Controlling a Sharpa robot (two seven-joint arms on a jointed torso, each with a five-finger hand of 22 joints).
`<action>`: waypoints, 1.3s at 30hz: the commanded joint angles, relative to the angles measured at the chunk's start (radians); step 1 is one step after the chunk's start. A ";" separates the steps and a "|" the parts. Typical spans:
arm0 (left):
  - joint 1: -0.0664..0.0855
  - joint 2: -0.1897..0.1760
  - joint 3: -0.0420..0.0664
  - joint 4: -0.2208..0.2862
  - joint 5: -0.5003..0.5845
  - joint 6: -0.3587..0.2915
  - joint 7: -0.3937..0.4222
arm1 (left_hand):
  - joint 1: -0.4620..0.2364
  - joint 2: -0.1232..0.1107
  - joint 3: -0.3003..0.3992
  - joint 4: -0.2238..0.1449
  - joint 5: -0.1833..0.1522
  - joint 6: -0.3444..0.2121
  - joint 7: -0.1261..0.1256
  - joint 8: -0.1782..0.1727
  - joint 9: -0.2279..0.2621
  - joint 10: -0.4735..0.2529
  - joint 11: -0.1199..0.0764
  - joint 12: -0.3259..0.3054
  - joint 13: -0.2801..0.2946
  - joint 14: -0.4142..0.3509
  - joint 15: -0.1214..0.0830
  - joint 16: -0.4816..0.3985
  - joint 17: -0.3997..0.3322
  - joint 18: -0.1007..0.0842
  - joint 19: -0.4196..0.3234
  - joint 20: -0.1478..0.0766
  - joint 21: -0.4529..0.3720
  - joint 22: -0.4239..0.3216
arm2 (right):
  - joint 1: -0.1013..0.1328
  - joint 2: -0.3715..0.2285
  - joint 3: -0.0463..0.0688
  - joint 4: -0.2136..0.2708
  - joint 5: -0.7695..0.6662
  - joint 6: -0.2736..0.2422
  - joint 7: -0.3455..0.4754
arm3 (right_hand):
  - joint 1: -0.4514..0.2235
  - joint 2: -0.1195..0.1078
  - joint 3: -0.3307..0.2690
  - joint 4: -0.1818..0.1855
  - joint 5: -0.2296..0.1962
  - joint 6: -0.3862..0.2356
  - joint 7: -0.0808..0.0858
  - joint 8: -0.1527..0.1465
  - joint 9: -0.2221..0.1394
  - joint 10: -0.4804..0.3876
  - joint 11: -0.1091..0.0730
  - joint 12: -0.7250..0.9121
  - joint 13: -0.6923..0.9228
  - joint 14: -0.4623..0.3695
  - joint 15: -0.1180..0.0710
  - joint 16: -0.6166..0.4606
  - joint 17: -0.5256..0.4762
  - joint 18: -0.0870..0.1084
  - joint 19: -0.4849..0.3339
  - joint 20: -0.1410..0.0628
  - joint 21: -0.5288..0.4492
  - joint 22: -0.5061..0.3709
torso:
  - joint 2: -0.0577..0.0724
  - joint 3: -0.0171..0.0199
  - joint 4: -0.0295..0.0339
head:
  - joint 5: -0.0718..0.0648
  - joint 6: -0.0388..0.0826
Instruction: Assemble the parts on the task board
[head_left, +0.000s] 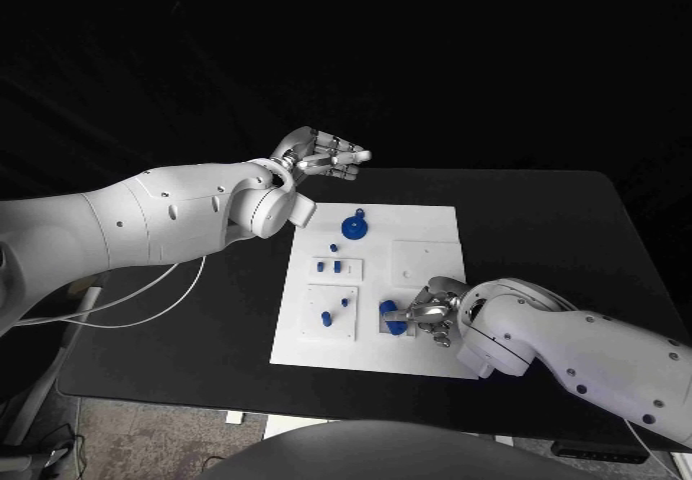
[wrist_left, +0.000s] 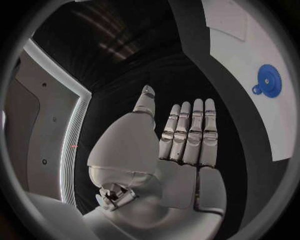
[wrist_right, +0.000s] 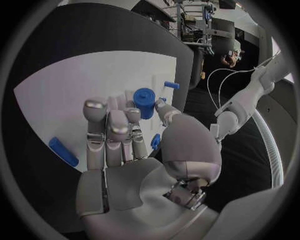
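- The flat white rectangular task board (head_left: 433, 225) lies in the middle of the matte black table (head_left: 577, 230), with small blue plastic parts on it.
- Head view: the silver left hand (head_left: 320, 157) hangs over the table beyond the board's far-left corner — fingers apart, nothing in it. Its wrist view shows the fingers straight and side by side, and only one part, a blue toothed disc with a small lobe (wrist_left: 267, 80).
- The silver right hand (wrist_right: 134, 145) sits low over the board's near-right area, fingers bent round a blue cylinder (wrist_right: 145, 102); whether it grips that piece I cannot tell.
- The right wrist view also shows a blue bar (wrist_right: 63, 151) near the board's edge.
- Head view: two short blue pegs (head_left: 335, 266) lie on a raised white tile.
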 joint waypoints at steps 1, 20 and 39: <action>0.002 0.002 0.001 0.002 0.006 0.013 0.007 | -0.008 -0.002 0.004 -0.001 0.005 -0.003 0.005 0.005 0.000 -0.008 0.002 0.004 0.001 -0.003 0.003 -0.004 -0.001 0.008 0.002 0.002 0.004 -0.001 | -0.002 0.002 -0.001 -0.001 -0.020 -0.001 0.016 | 0.007 -0.009 -0.048 0.023 0.005 -0.013 0.001 -0.002 -0.002 -0.009 0.000 -0.004 -0.004 0.000 0.005 -0.007 -0.001 -0.012 0.033 0.004 -0.005 0.076 | 0.000 0.0005 -0.0005 | 0.003 -0.001; 0.002 0.001 0.001 0.001 0.006 0.013 0.003 | -0.009 -0.005 0.007 0.005 0.004 -0.008 0.007 0.006 0.000 -0.011 0.003 0.003 0.001 -0.005 0.003 -0.004 -0.001 0.009 0.001 0.003 0.006 -0.005 | -0.002 -0.033 -0.001 0.020 -0.019 -0.008 0.079 | 0.080 0.139 -0.485 -0.003 0.143 -0.018 0.004 -0.002 -0.027 -0.014 0.002 -0.004 -0.017 0.001 0.007 -0.011 0.001 -0.006 0.036 0.007 -0.008 0.077 | 0.000 0.0019 -0.0012 | 0.000 0.002; 0.002 -0.002 0.001 0.000 0.006 0.014 -0.001 | -0.009 -0.002 0.006 0.003 0.004 -0.008 0.007 0.006 0.000 -0.010 0.003 0.003 0.001 -0.004 0.003 -0.004 -0.001 0.009 0.001 0.003 0.006 -0.005 | -0.003 -0.076 -0.001 0.062 -0.046 0.088 0.098 | 0.165 0.034 -0.320 -0.074 0.115 0.003 0.001 -0.002 -0.022 -0.010 -0.001 0.000 -0.009 0.001 0.005 -0.007 0.011 -0.012 0.031 0.004 0.005 0.078 | 0.001 0.0013 -0.0005 | -0.006 -0.001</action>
